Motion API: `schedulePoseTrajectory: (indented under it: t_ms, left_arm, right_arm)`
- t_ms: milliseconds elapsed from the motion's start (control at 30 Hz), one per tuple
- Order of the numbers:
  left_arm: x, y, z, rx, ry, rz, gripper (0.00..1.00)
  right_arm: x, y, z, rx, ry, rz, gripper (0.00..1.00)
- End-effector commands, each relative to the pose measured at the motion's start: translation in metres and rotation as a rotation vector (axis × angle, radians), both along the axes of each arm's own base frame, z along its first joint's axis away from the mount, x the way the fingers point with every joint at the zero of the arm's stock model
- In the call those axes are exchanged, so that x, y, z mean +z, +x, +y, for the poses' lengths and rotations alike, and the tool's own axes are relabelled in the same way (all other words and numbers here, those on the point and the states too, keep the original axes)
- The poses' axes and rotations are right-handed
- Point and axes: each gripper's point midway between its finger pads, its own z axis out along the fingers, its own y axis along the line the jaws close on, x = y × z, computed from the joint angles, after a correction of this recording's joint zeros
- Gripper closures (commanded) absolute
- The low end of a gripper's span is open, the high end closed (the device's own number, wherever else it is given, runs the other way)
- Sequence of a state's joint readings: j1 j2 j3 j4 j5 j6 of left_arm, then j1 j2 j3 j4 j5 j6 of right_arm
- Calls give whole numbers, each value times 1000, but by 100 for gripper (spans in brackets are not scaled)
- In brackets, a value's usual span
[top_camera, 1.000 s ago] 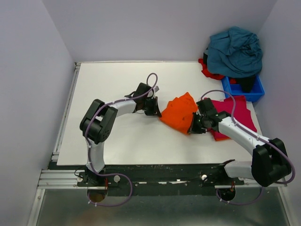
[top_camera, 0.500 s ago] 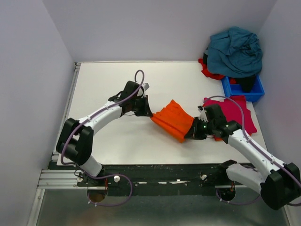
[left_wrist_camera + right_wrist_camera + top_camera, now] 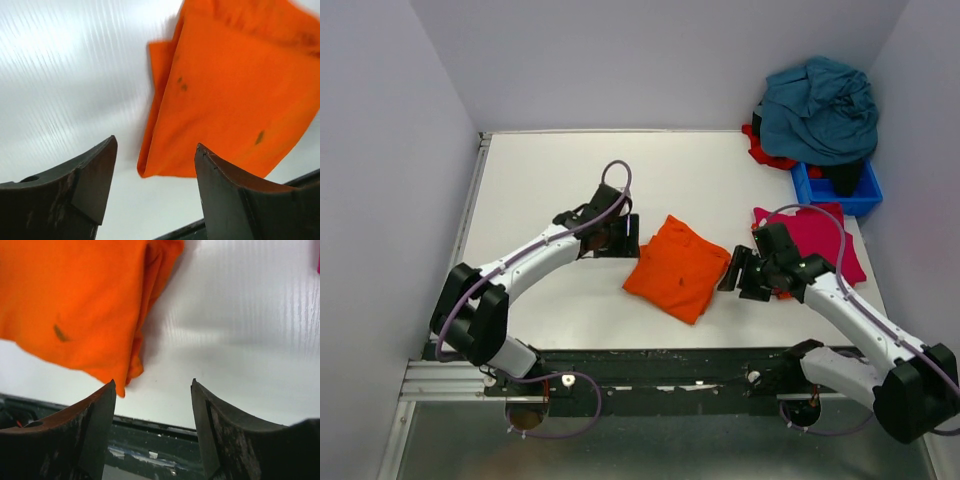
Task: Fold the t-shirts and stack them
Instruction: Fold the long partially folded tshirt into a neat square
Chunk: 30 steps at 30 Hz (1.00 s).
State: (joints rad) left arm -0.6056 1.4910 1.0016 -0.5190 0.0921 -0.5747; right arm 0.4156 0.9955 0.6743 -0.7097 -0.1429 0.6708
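Observation:
A folded bright orange t-shirt (image 3: 678,268) lies flat on the white table between the two arms, also seen in the left wrist view (image 3: 235,90) and the right wrist view (image 3: 75,300). My left gripper (image 3: 625,238) stands open just off its left corner, nothing between its fingers. My right gripper (image 3: 732,272) is open at the shirt's right edge, also empty. A magenta-red t-shirt (image 3: 825,240) lies flat at the right, partly under the right arm. A teal-blue t-shirt (image 3: 820,108) is heaped at the back right over a red one (image 3: 765,152).
A small blue plastic bin (image 3: 840,188) sits at the back right below the heap. The table's near edge with the black rail (image 3: 650,362) runs just below the orange shirt. Grey walls close in on the left, back and right.
Both grippers, shut on the orange shirt's ends a second ago, have let go. The shirt, first bunched then stretched between them, now lies flat and folded on the table.

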Motion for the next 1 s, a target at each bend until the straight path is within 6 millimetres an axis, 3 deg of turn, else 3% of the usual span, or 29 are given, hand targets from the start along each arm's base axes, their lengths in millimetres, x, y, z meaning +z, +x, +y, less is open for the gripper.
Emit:
schedulePoseTrajectory:
  t_ms: [0,100,167,367,733,833,967]
  left_arm:
    - [46,57,-1,71,41,-199,26]
    - [48,79,-22,43,-31,-228,26]
    - [40,85,-41,-1,-96,-205,27]
    - [13,107,-68,-37,-147,-171,29]
    - [-7,150,-122,-71,-326,-141,39]
    - [-22,150,-127,-77,-322,-86,45]
    - [-45,154,-119,-38,-270,-50,56]
  right_arm:
    - [-12,36,-3,-111,-42,-52,32]
    - [-18,54,0,-124,-41,-61,31]
    - [-23,64,0,-134,-50,-50,32]
    - [-33,87,1,-157,-16,-65,35]
    - [-55,109,-3,-113,-75,-14,54]
    - [-57,116,-1,-91,-82,-18,55]
    - [-52,132,2,-69,-99,-46,55]
